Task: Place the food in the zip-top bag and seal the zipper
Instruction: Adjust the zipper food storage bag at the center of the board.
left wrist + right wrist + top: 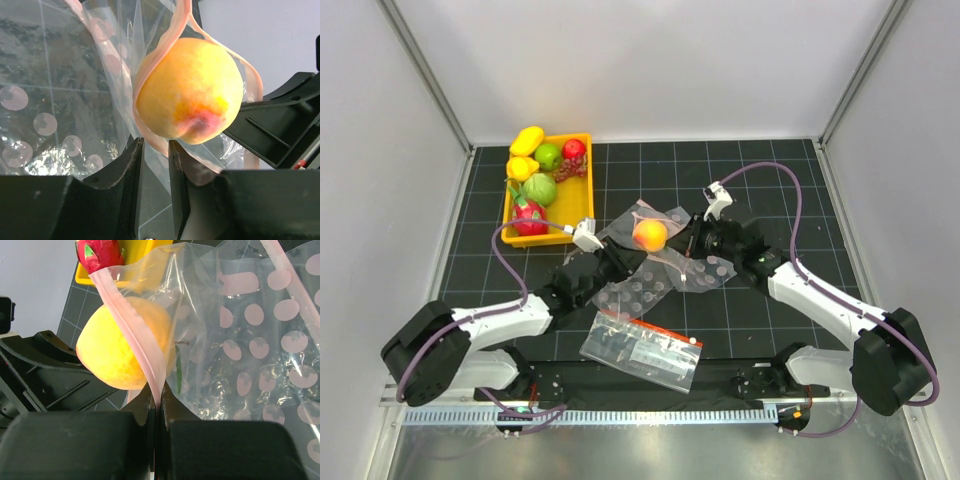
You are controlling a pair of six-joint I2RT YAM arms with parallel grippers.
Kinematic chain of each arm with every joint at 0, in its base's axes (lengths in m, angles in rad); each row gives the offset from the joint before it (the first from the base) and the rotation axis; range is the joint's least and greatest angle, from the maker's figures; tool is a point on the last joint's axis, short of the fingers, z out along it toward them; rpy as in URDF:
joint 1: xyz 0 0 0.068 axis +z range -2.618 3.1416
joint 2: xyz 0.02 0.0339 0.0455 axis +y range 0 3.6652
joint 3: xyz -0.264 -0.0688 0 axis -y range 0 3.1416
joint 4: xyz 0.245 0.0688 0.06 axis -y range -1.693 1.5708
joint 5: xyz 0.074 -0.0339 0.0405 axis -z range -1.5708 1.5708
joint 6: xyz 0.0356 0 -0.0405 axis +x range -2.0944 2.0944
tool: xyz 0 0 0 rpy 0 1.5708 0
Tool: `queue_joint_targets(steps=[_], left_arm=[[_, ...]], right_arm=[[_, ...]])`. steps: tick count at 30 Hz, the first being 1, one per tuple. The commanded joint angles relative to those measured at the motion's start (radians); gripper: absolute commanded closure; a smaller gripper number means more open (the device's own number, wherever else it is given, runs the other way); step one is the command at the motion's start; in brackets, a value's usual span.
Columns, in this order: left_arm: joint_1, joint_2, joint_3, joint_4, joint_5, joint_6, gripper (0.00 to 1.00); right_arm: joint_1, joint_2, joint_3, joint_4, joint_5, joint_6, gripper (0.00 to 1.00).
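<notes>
Judging progress, you have one piece started: the orange-yellow toy peach (187,90) sits in the mouth of the pink-dotted clear zip-top bag (240,340), between both arms. Your right jaws are clamped on its thin pink-red zipper (132,325). Your left jaws stand slightly apart beneath the peach. The other glossy toy fruits (548,156) wait in the yellow plastic tray (515,235), and the sealing is not yet done.

Orange peach (650,235) sitting in the clear zip-top bag's (190,290) gaping mouth, pink zipper (132,330) looping around it, over the table's (770,170) middle.
</notes>
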Motion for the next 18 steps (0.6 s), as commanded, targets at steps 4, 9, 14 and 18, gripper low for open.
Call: queue_joint_targets(steps=[4, 9, 14, 18], left_arm=[[-0.020, 0.057, 0.049, 0.109, -0.048, -0.004, 0.71], [-0.038, 0.126, 0.064, 0.158, -0.074, -0.010, 0.64], [-0.057, 0.167, 0.073, 0.206, -0.102, -0.007, 0.80], [-0.060, 0.181, 0.092, 0.217, -0.111, 0.017, 1.00]], right_arm=[[-0.003, -0.017, -0.005, 0.060, -0.019, 0.016, 0.99], [-0.003, -0.021, -0.006, 0.061, -0.021, 0.018, 0.99], [-0.003, -0.023, -0.008, 0.063, -0.021, 0.020, 0.99], [-0.002, -0.023, -0.008, 0.061, -0.018, 0.018, 0.99]])
